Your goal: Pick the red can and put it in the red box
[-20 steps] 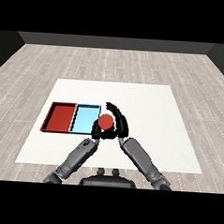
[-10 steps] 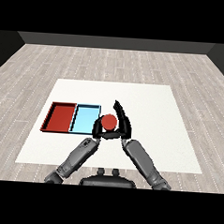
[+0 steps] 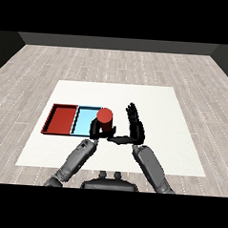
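Observation:
The red can [image 3: 104, 117] stands upright at the right end of the light blue tray [image 3: 86, 120]. My left hand [image 3: 96, 130] is curled round its lower part from the left and front. My right hand [image 3: 135, 127] is just right of the can, apart from it. Its fingers are straight and point away from me, and its thumb reaches left below the can. The red tray [image 3: 61, 119] lies left of the blue one with nothing in it.
Both trays sit side by side on the left half of the white table [image 3: 154, 104]. Grey wood floor surrounds the table.
The right hand's fingers have straightened and come away from the can. The can, held by the left hand, has shifted slightly left and farther from me, toward the blue tray.

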`<act>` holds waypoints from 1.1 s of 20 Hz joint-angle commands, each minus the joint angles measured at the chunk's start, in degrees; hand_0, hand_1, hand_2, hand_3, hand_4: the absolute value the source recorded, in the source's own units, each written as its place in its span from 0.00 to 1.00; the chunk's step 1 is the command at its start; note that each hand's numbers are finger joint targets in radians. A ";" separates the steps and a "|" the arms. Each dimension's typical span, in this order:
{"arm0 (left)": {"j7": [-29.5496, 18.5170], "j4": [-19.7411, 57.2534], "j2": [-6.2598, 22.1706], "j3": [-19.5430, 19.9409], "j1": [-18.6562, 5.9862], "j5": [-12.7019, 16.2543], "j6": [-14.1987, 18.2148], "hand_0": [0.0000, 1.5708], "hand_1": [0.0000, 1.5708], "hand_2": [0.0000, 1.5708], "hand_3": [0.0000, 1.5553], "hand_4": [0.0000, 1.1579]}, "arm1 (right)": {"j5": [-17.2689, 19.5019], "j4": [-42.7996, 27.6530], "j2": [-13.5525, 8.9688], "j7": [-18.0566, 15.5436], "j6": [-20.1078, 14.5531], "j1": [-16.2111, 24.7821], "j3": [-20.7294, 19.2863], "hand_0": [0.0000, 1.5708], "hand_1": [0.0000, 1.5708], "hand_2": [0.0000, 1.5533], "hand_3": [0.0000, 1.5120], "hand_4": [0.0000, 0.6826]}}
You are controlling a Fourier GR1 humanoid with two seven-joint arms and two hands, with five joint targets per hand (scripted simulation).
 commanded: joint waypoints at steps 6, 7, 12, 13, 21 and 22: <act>1.54 -2.77 5.80 8.01 1.21 -0.70 -3.11 1.00 1.00 1.00 0.95 0.98 | -4.06 -14.48 -6.65 3.23 3.87 10.02 -7.96 0.00 0.00 0.00 0.00 0.00; 5.32 -8.43 8.98 7.59 2.34 -1.41 -2.11 1.00 1.00 1.00 0.95 0.97 | -6.52 -11.62 -8.47 0.64 7.52 9.72 -11.33 0.00 0.00 0.00 0.00 0.00; 9.35 -4.22 17.94 15.76 -1.50 -0.27 -5.48 1.00 1.00 1.00 0.96 0.97 | -7.38 -14.07 -9.83 -1.22 8.45 19.43 -12.44 0.00 0.00 0.00 0.00 0.00; 11.60 -6.04 18.06 14.59 -1.55 -2.62 -2.57 1.00 1.00 1.00 0.96 0.96 | -7.81 -17.53 -10.95 0.55 8.56 21.56 -12.71 0.00 0.00 0.00 0.00 0.00; 14.81 10.90 29.83 19.15 -0.01 -5.47 -8.32 1.00 1.00 0.99 0.96 0.96 | -10.93 -7.36 -9.92 -8.11 14.91 24.38 -16.06 0.00 0.00 0.00 0.00 0.00; 17.26 16.74 29.55 19.62 -4.55 -5.62 -8.92 1.00 1.00 0.99 0.96 0.96 | -10.99 -7.44 -10.92 -4.74 14.26 21.22 -16.82 0.00 0.00 0.00 0.00 0.00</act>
